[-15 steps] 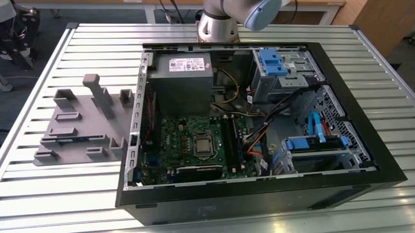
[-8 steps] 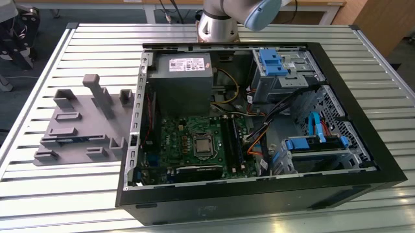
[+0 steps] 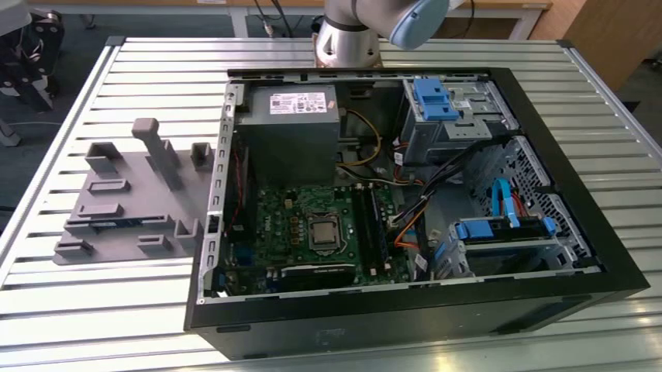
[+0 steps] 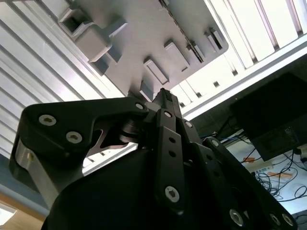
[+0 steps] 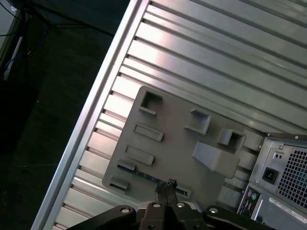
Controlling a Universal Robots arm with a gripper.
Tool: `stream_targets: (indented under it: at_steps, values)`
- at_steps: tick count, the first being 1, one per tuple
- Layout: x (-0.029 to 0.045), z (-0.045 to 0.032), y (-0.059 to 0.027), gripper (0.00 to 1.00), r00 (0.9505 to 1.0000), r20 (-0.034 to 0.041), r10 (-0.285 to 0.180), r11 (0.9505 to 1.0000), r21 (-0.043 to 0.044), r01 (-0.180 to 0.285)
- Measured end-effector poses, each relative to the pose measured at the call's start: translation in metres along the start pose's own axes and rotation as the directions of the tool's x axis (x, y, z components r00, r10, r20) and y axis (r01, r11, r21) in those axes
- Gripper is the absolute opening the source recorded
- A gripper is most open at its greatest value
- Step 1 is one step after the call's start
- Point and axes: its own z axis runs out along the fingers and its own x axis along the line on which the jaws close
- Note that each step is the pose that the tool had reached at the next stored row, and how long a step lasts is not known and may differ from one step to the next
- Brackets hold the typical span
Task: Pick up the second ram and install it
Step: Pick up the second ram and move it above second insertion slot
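**closed, empty gripper above the tray; second ram in its holder**

nearest to us, in the first wrist view, the gripper [image 5: 166,184] has its two fingers pressed together with nothing between them. in the second wrist view the fingertips [image 4: 164,97] meet the same way and hang well clear of everything below.

beneath them lies the grey holder tray [image 5: 177,143] with its upright blocks. the second ram [image 5: 141,173], a thin blue-green strip, sits in a slot along one edge of that tray. in the first wrist view the fingertips line up over it without touching it.

in the exterior view the tray rests on the slatted metal table [image 3: 124,85], just beside the open computer case [image 3: 414,306], on the exterior view's left of it. inside the case we see the green motherboard [image 3: 300,221] and the long black slot rails [image 3: 370,225]. farthest off, the arm [image 3: 352,35] rises behind the case.
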Motion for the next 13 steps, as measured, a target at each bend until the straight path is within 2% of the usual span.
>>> stream_targets:
  at_steps: [13]
  values:
    - [0.0000,0.0000,0.0000,0.11,0.9987,-0.0023,-0.050,0.9987,-0.0003,0.050]
